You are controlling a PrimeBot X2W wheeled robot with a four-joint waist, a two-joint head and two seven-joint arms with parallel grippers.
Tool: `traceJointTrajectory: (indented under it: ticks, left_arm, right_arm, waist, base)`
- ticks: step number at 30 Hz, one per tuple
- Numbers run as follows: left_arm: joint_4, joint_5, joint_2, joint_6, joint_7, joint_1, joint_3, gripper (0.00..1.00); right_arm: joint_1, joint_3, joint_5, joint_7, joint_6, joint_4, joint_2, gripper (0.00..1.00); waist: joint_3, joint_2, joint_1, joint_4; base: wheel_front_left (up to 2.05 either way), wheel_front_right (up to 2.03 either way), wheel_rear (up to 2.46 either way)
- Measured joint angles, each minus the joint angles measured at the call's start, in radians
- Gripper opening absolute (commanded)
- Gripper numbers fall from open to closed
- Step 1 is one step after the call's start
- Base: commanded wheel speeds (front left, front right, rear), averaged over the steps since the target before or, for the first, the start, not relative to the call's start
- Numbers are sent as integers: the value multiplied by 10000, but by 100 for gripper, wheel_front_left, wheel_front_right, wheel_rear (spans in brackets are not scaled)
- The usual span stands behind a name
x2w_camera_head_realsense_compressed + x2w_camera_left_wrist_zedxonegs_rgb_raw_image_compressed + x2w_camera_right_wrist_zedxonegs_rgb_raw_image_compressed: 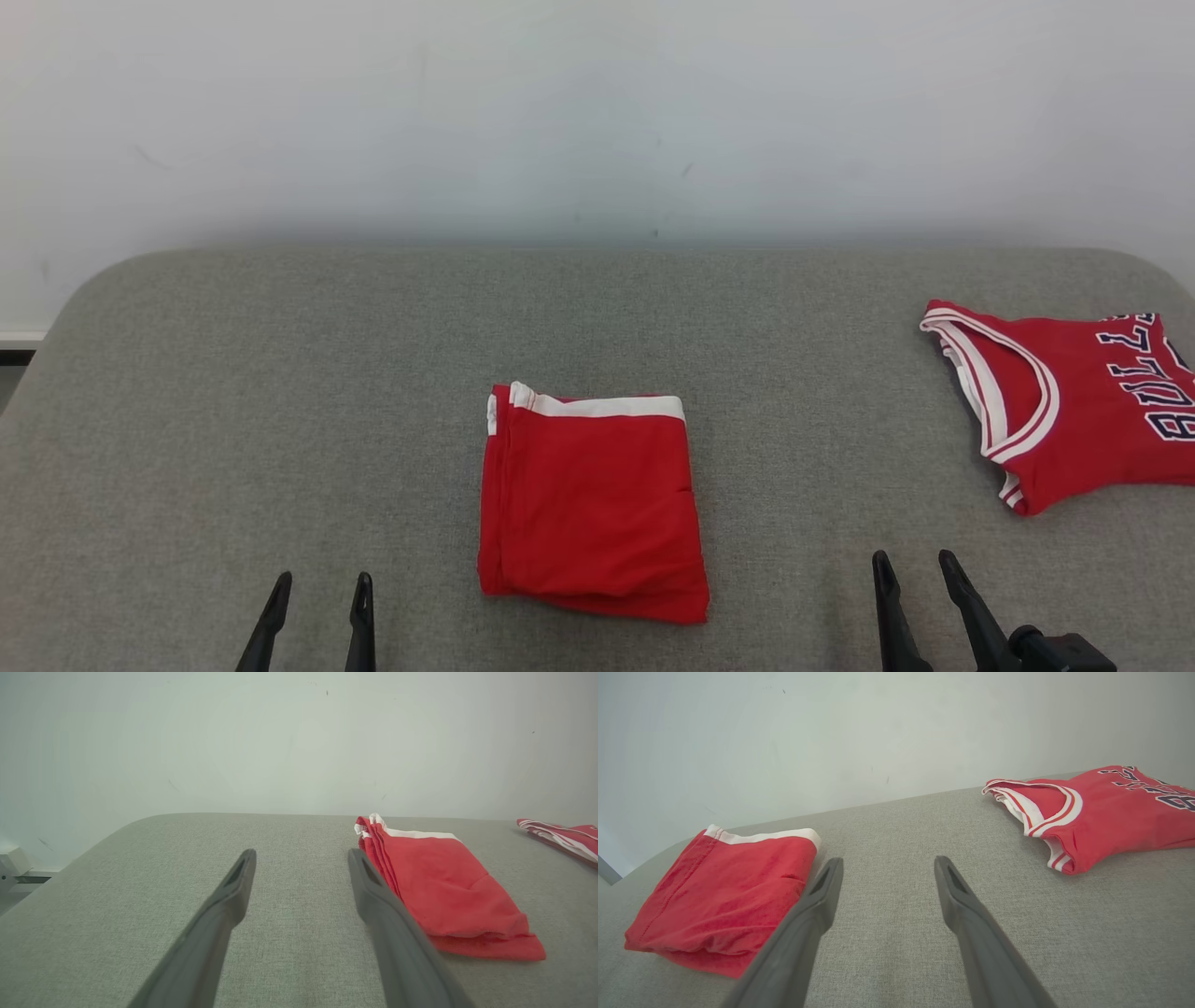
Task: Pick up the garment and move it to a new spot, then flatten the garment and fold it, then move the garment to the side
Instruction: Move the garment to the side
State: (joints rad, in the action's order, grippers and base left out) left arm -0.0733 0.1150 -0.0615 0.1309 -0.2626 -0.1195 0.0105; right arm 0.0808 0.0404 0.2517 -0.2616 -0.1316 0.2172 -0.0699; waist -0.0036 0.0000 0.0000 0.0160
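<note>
Left gripper [321,583] and right gripper [913,560] parted, empty; red shorts [590,504] folded, centre; sideways move seemingly pending; jersey [1083,411] far right.

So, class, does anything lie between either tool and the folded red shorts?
Nothing visible does. Only bare grey cushion separates the left tool and the right tool from the shorts. The jersey lies off to the right, apart from the shorts.
</note>
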Motion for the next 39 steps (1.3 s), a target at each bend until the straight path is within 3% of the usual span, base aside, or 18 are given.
traceJointTrajectory:
  ticks: [18, 26, 30, 39]
  left_arm:
    - [-25, -151, 4, 0, 0, 9, -36, 100]
    - [-75, -155, 2, 0, 0, 47, 102, 100]
    - [-96, -157, -2, 0, 0, 80, 190, 100]
    - [-226, -155, -21, 0, 0, 245, 399, 100]
  right_arm:
    - [-12, -6, -73, 0, 0, 63, 8, 100]
    - [-686, 616, -73, 0, 0, 307, 31, 100]
    - [-1532, 872, -35, 2, 0, 1243, 38, 100]
    - [-4251, 1243, 58, 0, 0, 5020, 142, 100]
  waist:
    - [5, 0, 0, 78]
    - [-22, 0, 0, 346]
    - [-15, 0, 0, 543]
    - [71, 0, 0, 1072]
  base:
    - [0, 0, 0]
    - [0, 0, 0]
    - [0, 0, 0]
    - [0, 0, 0]
